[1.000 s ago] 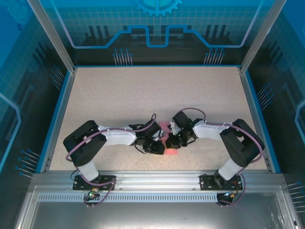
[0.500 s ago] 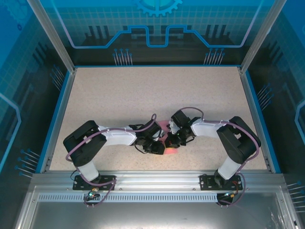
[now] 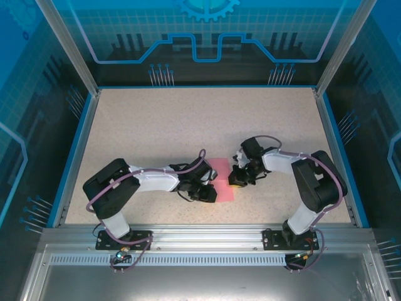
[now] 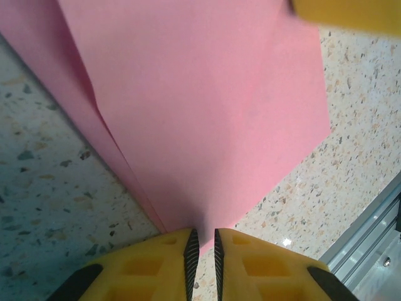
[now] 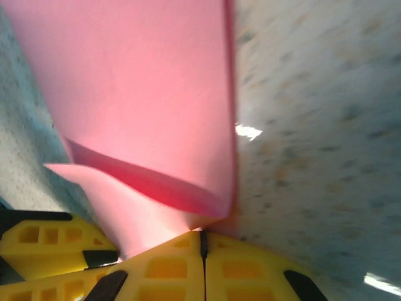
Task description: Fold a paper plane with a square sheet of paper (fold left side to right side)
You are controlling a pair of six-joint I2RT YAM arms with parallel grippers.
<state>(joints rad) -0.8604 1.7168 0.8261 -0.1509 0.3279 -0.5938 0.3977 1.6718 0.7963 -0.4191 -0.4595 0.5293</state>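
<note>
The square sheet of paper (image 3: 220,174) lies pink on the table between both arms, with a folded upper layer. In the left wrist view the sheet (image 4: 207,106) has a slanted crease at its left, and its near corner runs under my left gripper (image 4: 203,243), whose jaws stand a narrow gap apart. My left gripper (image 3: 212,192) is at the sheet's lower left. My right gripper (image 3: 235,183) is at its right edge. In the right wrist view the sheet's (image 5: 144,94) upper layer curls up and meets my right gripper (image 5: 203,237), which is shut on it.
The speckled beige table (image 3: 188,125) has blue side walls and a metal rail (image 3: 207,235) along its near edge, close to the sheet. That rail (image 4: 369,232) shows at the lower right of the left wrist view. Room lies open toward the back.
My right gripper has slid to the right, from over the middle of the sheet to its right edge, so more pink shows. The left arm has stayed put.
</note>
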